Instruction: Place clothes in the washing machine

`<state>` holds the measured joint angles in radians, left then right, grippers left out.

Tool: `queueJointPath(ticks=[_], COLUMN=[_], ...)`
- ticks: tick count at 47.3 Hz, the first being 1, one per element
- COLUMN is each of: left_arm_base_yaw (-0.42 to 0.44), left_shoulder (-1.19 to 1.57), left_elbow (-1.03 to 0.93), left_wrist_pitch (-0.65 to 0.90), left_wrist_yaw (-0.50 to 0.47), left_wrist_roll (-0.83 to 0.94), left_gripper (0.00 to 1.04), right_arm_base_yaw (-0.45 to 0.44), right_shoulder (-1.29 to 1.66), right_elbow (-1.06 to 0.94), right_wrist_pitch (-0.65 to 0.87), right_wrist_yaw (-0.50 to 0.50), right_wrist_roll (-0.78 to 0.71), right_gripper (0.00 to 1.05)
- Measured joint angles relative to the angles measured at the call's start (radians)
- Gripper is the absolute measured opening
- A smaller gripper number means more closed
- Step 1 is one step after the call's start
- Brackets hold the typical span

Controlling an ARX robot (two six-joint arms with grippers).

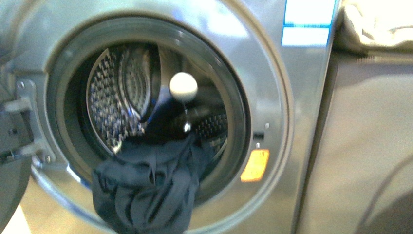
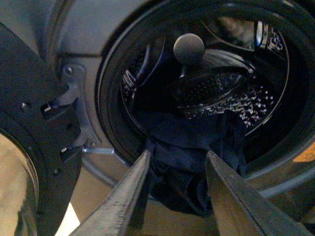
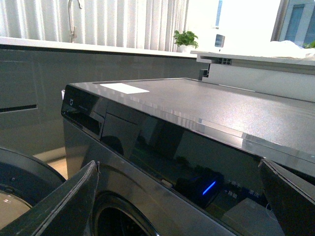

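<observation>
The silver-grey washing machine (image 1: 287, 97) fills the front view, its round porthole open onto the perforated drum (image 1: 114, 97). The dark navy clothes (image 1: 146, 190) hang crumpled over the porthole's lower rim, part inside the drum and part drooping outside. In the left wrist view the same clothes (image 2: 179, 172) show between the spread fingers of my left gripper (image 2: 177, 160), which is open and just short of the fabric. My right gripper (image 3: 179, 169) is open and holds nothing, up by the washer's dark control panel (image 3: 197, 162). Neither arm shows in the front view.
The open washer door (image 2: 29, 147) stands at the left on its hinge (image 1: 27, 122). A pale round ball (image 1: 183, 86) sits in the drum opening. A grey-brown cabinet (image 1: 360, 146) adjoins the washer's right side, with beige fabric (image 1: 375, 24) on top. An orange sticker (image 1: 255, 165) marks the front.
</observation>
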<state>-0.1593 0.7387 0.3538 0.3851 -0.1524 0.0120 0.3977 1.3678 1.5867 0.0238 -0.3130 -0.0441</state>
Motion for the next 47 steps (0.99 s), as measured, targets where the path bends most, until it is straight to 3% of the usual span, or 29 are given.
queueJointPath(ticks=[9,15,42,45,47], left_arm_base_yaw=[0.05,0.135,0.158,0.158,0.158], left_shoulder=[-0.09,-0.168,-0.395,-0.422,-0.437], left_elbow=[-0.124,-0.19,-0.306,-0.313,-0.319], left_wrist_pitch=[0.019,0.019,-0.09,-0.108,-0.118], left_wrist_yaw=[0.046,0.147,0.153,0.153,0.153], left_wrist_roll=[-0.012,-0.013,-0.013,-0.013,-0.013], left_gripper=[0.03,0.04,0.04,0.04,0.04], right_arm_base_yaw=[0.0,0.0,0.001,0.028,0.031], right_shoulder=[0.0,0.0,0.0,-0.008,-0.021], right_elbow=[0.0,0.0,0.0,0.003,-0.009], right_wrist_pitch=[0.0,0.0,-0.001,-0.043,-0.046], right_wrist_yaw=[0.0,0.0,0.006,0.271,0.354], right_wrist_roll=[0.0,0.0,0.001,0.042,0.064], right_gripper=[0.97,0.97,0.97,0.97,0.97])
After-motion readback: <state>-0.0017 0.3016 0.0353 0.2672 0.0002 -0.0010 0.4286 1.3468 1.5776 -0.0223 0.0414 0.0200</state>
